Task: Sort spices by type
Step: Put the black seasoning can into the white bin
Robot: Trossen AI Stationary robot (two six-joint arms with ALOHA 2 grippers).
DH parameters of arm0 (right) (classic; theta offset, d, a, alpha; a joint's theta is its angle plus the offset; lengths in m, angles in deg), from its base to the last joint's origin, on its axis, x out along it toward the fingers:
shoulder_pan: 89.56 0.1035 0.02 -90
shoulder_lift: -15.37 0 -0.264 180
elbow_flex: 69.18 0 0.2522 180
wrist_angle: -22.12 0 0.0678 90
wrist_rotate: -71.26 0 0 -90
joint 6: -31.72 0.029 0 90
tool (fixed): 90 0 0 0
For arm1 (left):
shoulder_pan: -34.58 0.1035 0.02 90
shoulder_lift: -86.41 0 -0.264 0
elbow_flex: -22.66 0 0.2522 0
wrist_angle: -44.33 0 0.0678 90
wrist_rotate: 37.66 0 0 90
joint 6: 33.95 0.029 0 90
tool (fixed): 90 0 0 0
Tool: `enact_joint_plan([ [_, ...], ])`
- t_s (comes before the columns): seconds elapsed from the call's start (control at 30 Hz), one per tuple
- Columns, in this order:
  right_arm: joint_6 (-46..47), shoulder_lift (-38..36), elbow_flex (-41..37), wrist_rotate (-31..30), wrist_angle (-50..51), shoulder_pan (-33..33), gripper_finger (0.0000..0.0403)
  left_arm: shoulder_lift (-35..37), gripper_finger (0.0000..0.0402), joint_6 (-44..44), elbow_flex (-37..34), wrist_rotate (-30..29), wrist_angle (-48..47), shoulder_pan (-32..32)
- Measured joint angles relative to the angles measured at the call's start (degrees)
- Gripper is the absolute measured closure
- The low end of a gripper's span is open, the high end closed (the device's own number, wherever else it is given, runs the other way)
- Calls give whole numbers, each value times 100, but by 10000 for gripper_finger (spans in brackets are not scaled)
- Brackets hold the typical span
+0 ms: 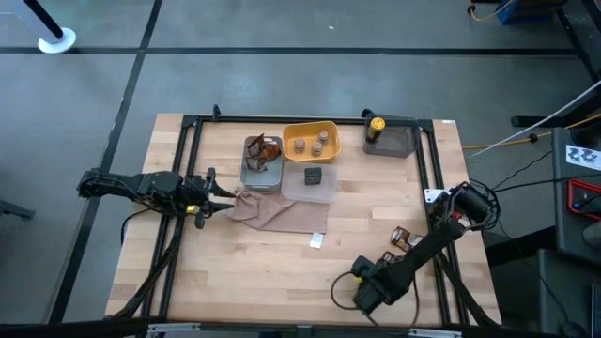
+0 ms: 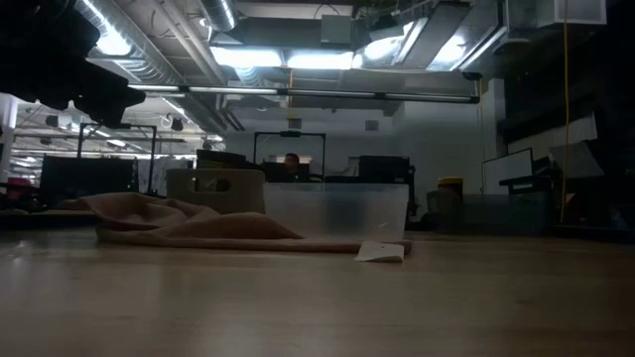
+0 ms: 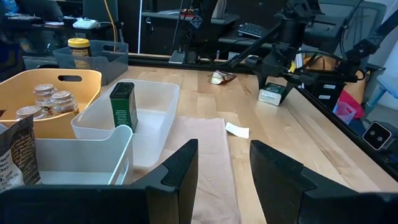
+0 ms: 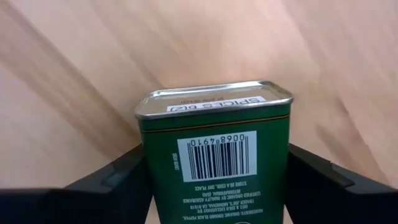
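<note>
Near the worktop's (image 1: 282, 272) front edge, the right gripper (image 4: 217, 186) clamps its jaws on a green spice tin (image 4: 214, 146), evidently for sorting. Left gripper (image 3: 224, 171) waits beside the trays, jaws part-open, empty.

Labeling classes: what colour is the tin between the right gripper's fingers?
Dark green tin with a silver rim; clearest in the right wrist view.

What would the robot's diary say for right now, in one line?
right gripper: around green tin, near front edge | left gripper: open, empty, over cloth | clear tray: one tin inside
</note>
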Motion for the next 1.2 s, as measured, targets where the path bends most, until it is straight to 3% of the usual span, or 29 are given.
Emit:
enact_joint_plan([
  [0.1,-195,0,2,-95,-6,-196,136,0,271,0,0,0,0,0],
  [0.4,-867,1,7,-566,-329,-886,124,1,271,0,0,0,0,-1],
  [0.6,-1516,4,7,-793,-867,-1322,138,2,271,0,0,0,0,-1],
  [1.2,-3029,15,-2,-783,-2782,-2194,133,2,271,0,0,0,0,-1],
])
